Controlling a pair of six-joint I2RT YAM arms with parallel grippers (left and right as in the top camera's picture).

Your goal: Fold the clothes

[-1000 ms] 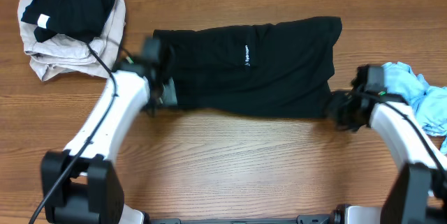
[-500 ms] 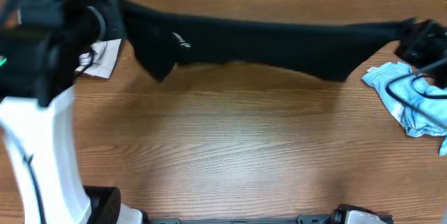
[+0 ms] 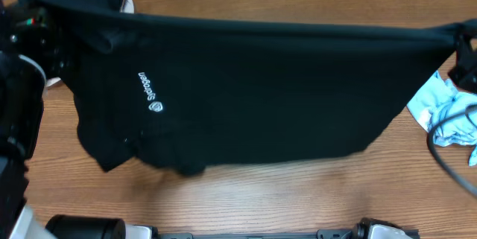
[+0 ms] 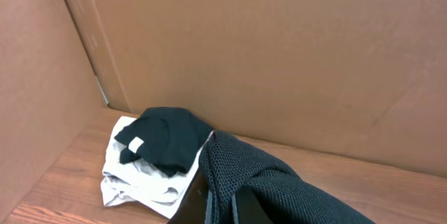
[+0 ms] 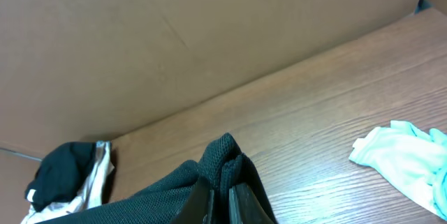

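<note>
The black garment point(image 3: 261, 90) hangs off the counter point(image 3: 261, 198), stretched wide between the two arms and close under the overhead camera. It fills most of that view from 9 o'clock across to 3 o'clock. Its top edge runs taut and nearly straight, and its lower edge sags unevenly toward 7 o'clock. A small white printed logo point(image 3: 149, 94) sits on its left part.

The left end effector point(image 4: 220, 206) is pinching a bunched corner of the black mesh fabric between its fingers. The right end effector point(image 5: 218, 199) is likewise pressed onto the opposite corner, a fold of fabric rising just above its fingertips.

The spread cloth hides most of the counter beneath it from above. At 10 o'clock in the overhead view, only a sliver of the stacked clothes shows past the garment's edge. The left wrist view shows that stack clearly: a beige pile point(image 4: 136, 178) with a folded black item point(image 4: 164, 137) on top, lying against the cardboard wall point(image 4: 279, 49). At 3 o'clock a crumpled light blue cloth point(image 3: 447, 112) lies on the wood, partly covered by the garment's right corner and crossed by a dark cable point(image 3: 440, 150).
</note>
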